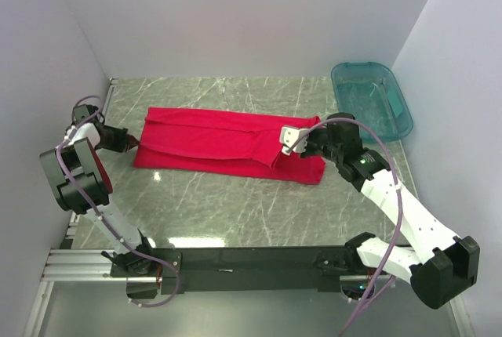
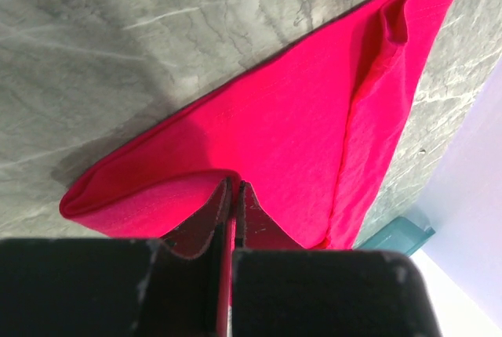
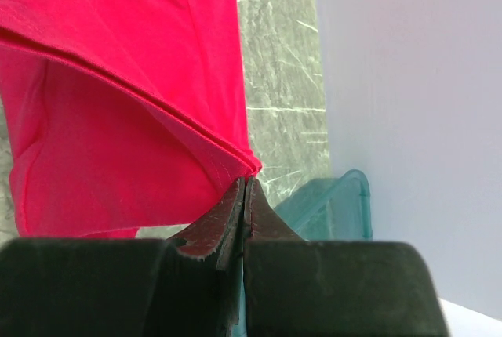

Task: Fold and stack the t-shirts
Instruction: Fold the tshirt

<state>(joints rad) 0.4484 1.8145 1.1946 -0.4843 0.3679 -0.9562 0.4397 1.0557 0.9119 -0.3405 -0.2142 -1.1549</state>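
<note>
Grey-green marble-look table (image 1: pixel 235 211) with plain white walls on three sides, pretty bare setup. Lying across the middle of it, running left to right, is the red t-shirt (image 1: pixel 212 145), already folded lengthwise into a long band with a layered edge along its length. The left gripper (image 1: pixel 135 143) sits right at the shirt's left end, low to the table, and its wrist view shows the two dark fingers (image 2: pixel 223 219) pressed together with a rounded fold of red cloth pinched between them, so it's clamped on the shirt. From there the rest of the fabric fans out flat over the marble. The right gripper (image 1: pixel 289 141) is over the other side, a bit in from the shirt's right end, where the cloth has a crosswise crease. In its own camera the fingertips (image 3: pixel 235 204) are closed tight, with a stacked hem corner of the red shirt meeting them right at the tips – it looks like a grip on that edge, though only a sliver of cloth is actually in the pinch. Off in the far right corner is a see-through teal bin (image 1: pixel 372 102), well apart from the shirt — it also peeks into both wrist views.
</note>
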